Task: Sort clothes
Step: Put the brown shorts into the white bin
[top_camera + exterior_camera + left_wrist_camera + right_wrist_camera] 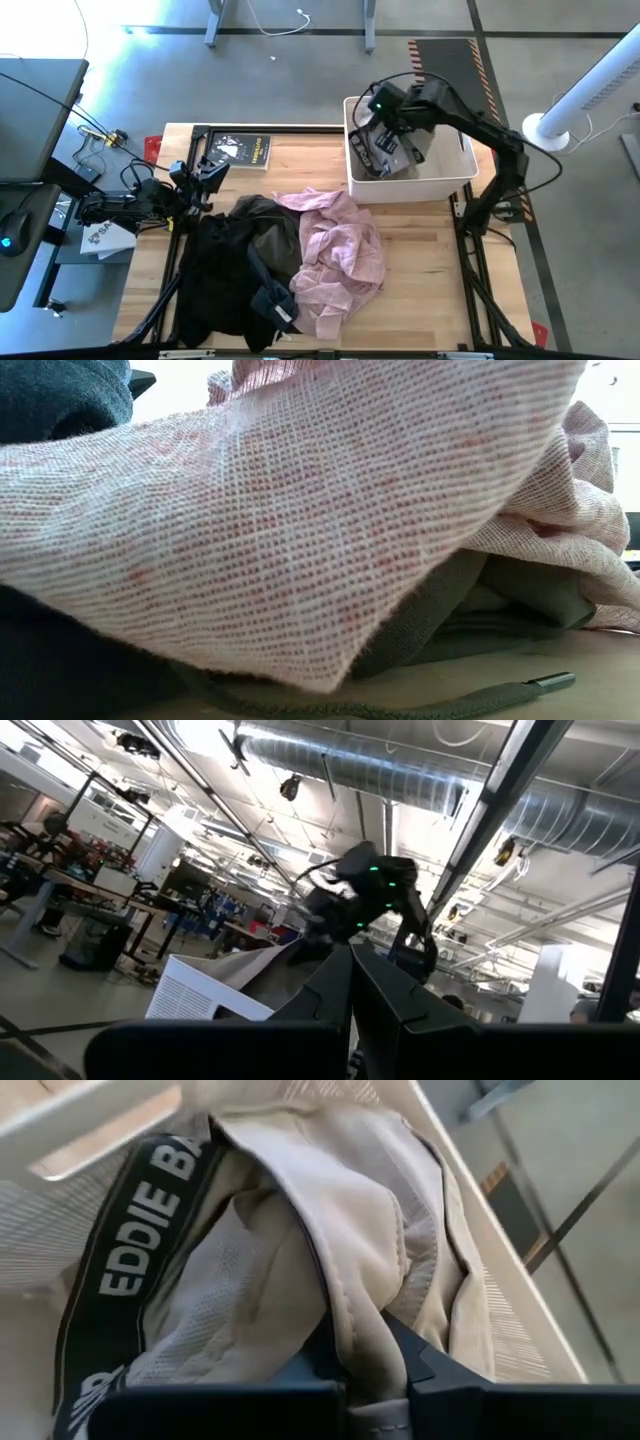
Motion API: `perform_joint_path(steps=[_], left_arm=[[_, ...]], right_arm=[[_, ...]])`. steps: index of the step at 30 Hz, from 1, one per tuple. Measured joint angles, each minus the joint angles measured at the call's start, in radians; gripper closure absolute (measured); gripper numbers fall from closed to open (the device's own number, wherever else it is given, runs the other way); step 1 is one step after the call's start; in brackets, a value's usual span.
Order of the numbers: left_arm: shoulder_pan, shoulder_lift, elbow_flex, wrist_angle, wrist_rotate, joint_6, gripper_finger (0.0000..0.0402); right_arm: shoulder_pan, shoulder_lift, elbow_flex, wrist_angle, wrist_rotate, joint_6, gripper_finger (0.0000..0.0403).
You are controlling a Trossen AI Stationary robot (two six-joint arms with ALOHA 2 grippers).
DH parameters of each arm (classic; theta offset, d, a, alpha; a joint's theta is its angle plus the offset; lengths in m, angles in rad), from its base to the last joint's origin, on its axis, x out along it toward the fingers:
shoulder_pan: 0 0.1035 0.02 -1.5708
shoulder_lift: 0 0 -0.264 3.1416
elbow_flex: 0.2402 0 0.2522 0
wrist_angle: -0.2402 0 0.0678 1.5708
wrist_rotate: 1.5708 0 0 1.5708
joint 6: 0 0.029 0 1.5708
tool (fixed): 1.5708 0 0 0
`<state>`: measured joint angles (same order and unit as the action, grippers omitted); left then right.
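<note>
A pile of clothes lies on the wooden table: a pale pink garment (335, 250), a black one (215, 275) and a dark grey-olive one (265, 225) between them. In the low view the pink cloth (300, 510) lies over the olive garment (500, 600). A beige-grey garment (300, 1250) with a black lettered waistband (130, 1250) hangs into the white basket (410, 190) at the far right. My right gripper (385, 150) reaches into the basket, shut on this garment. My left gripper (208, 175) is shut and empty at the table's left edge, left of the pile. My right gripper pinches a raised fold of the beige-grey garment (365, 1320) between its two fingers (410, 1355). It comes from above, pointing down into the basket. The rest of the garment hangs from the gripper into the basket.
A small dark booklet (240, 150) lies at the table's far left. Bare wood shows right of the pile, in front of the basket (420, 260). A desk with equipment stands left of the table.
</note>
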<state>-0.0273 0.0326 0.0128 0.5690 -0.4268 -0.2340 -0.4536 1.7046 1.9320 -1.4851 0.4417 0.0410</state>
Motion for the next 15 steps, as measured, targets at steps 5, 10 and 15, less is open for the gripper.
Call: perform_joint_path(steps=[5, 10, 15], left_arm=[[0.000, 0.000, 0.000, 0.000, 0.023, 0.000, 0.0394], [0.000, 0.000, 0.000, -0.004, 0.032, -0.027, 0.0394], [0.000, 0.000, 0.000, -0.005, 0.032, -0.034, 0.0394]], right_arm=[[-0.078, 0.038, -0.043, 0.033, -0.070, -0.045, 0.0398], [-0.160, 0.019, -0.270, 0.204, -0.224, -0.099, 0.0398], [-0.204, 0.016, -0.479, 0.378, -0.288, -0.106, 0.0397]])
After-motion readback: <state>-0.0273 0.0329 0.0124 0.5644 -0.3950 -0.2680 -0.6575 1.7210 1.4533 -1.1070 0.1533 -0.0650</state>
